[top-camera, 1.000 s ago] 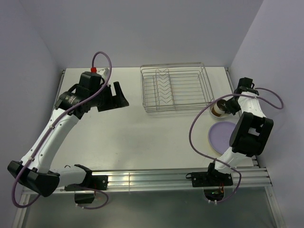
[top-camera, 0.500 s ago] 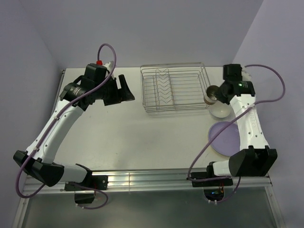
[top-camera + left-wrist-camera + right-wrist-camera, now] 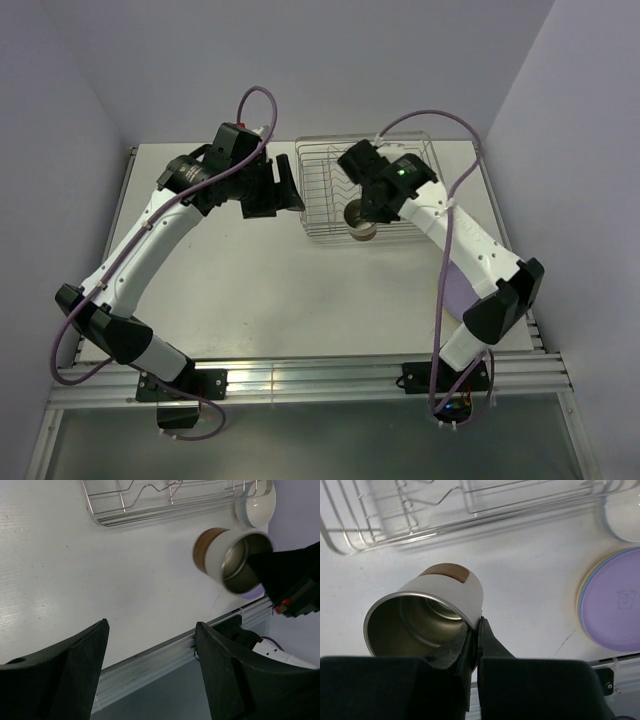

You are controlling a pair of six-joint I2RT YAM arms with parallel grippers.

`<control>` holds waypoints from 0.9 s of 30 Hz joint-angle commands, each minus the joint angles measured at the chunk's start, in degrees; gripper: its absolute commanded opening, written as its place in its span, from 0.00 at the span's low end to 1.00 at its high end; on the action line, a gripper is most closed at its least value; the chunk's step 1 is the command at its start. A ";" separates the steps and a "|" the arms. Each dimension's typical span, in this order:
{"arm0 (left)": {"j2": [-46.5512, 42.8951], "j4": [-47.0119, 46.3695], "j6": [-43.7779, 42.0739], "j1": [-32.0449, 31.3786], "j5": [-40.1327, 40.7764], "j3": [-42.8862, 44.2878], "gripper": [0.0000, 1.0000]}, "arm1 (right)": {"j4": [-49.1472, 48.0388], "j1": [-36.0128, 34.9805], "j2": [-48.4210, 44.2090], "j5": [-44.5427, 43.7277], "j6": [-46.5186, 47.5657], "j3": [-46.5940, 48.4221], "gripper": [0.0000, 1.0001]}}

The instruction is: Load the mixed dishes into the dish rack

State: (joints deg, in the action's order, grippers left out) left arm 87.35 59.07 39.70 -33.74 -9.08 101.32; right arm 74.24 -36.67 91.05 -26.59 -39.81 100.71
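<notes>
My right gripper is shut on the rim wall of the white cup, which has a brown end and a metal inside. It holds the cup tilted in the air at the near edge of the silver wire dish rack; the cup also shows in the top view and the left wrist view. The lavender plate lies on the blue and orange-yellow plates at the right. The white bowl sits beside the rack's right end. My left gripper is open and empty, left of the rack.
The rack's V-shaped dividers run down its left part. The aluminium rail lines the table's near edge. Purple walls close in at the left, back and right. My right arm crosses over the plate stack in the top view.
My right arm has swung left from the table's right side, carrying the cup to the rack's near edge. My left arm has moved right, closer to the rack.
</notes>
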 commanded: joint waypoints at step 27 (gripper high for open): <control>4.49 0.43 0.90 -1.60 -2.34 0.46 0.70 | 5.74 -14.22 12.14 -1.01 -2.64 22.33 0.00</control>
State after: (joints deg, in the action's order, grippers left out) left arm 91.72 60.64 41.15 -35.14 -10.70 102.24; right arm 77.62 -49.91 102.54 -26.59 -41.56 118.69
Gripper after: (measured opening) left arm 0.702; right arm 0.055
